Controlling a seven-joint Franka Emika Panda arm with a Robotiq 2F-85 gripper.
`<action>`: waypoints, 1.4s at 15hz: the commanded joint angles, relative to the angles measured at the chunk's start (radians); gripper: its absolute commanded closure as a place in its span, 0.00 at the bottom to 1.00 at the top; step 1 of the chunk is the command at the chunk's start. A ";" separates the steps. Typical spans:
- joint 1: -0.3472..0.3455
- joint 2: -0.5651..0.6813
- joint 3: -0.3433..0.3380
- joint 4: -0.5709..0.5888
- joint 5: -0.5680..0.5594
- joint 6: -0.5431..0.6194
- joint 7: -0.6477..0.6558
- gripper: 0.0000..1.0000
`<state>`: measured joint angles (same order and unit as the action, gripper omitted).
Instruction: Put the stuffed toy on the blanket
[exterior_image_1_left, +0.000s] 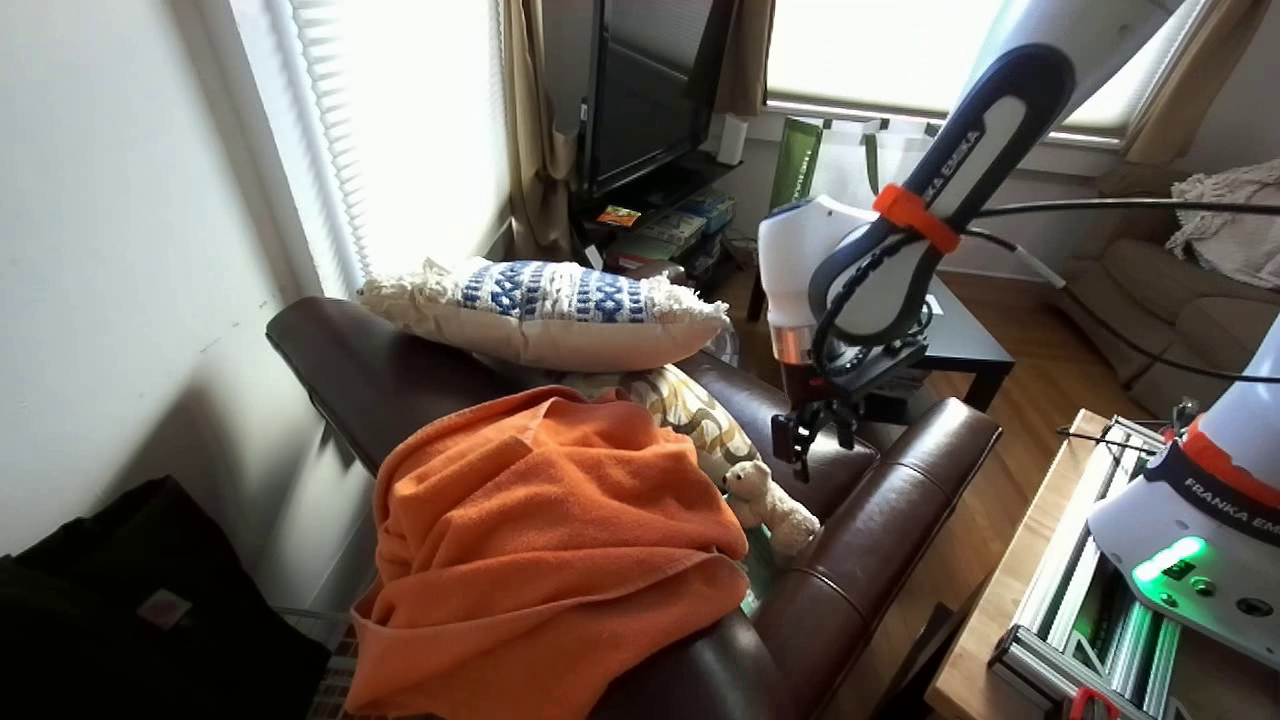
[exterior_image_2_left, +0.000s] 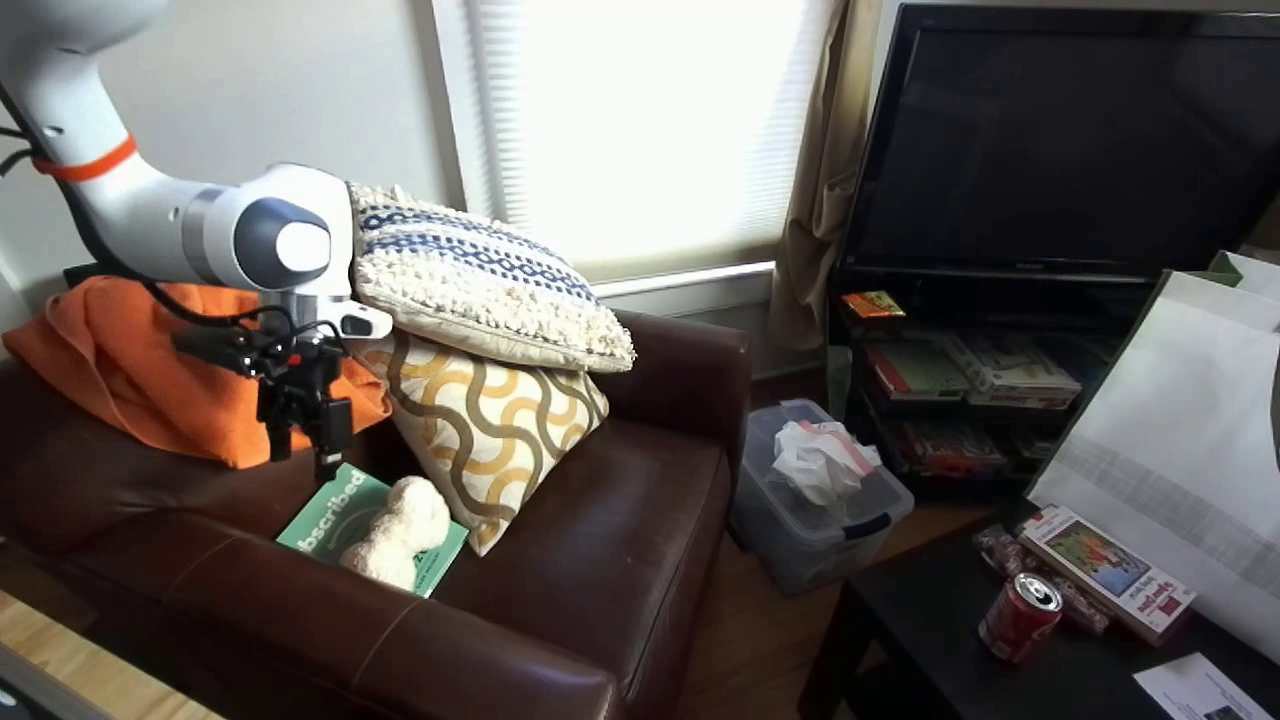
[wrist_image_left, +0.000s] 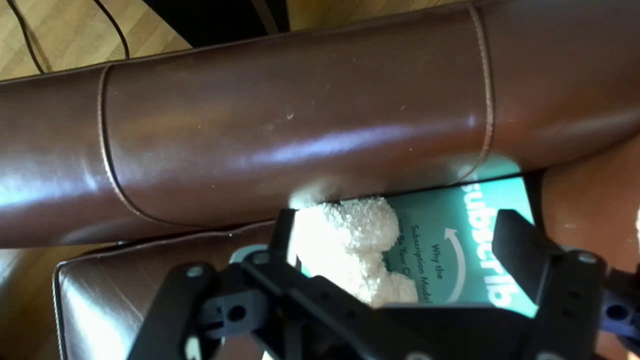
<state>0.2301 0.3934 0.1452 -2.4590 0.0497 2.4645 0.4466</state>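
The stuffed toy is a small cream bear (exterior_image_1_left: 775, 510). It lies on a green book (exterior_image_2_left: 335, 512) on the sofa seat, against the brown armrest; the bear also shows in an exterior view (exterior_image_2_left: 405, 530) and the wrist view (wrist_image_left: 350, 245). The orange blanket (exterior_image_1_left: 560, 510) is draped in folds over the sofa beside the bear, and it shows in an exterior view (exterior_image_2_left: 190, 380). My gripper (exterior_image_1_left: 805, 455) is open and empty above the book and bear, apart from both. In the wrist view the fingers (wrist_image_left: 397, 222) are wide apart, with the bear nearer the left finger.
The sofa armrest (wrist_image_left: 300, 125) rises close beside the bear. A patterned pillow (exterior_image_2_left: 490, 430) and a fringed blue-white pillow (exterior_image_2_left: 480, 285) lean at the sofa's back. A black table (exterior_image_2_left: 900, 620) holds a red can (exterior_image_2_left: 1020, 615). A plastic bin (exterior_image_2_left: 820, 540) stands on the floor.
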 joint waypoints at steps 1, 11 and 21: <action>0.085 0.210 -0.096 0.122 -0.065 0.039 0.130 0.00; 0.034 0.291 -0.090 0.151 -0.014 0.290 -0.034 0.00; -0.077 0.429 -0.059 0.190 0.009 0.491 -0.288 0.17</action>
<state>0.1540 0.7718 0.0926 -2.2984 0.0549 2.9190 0.1879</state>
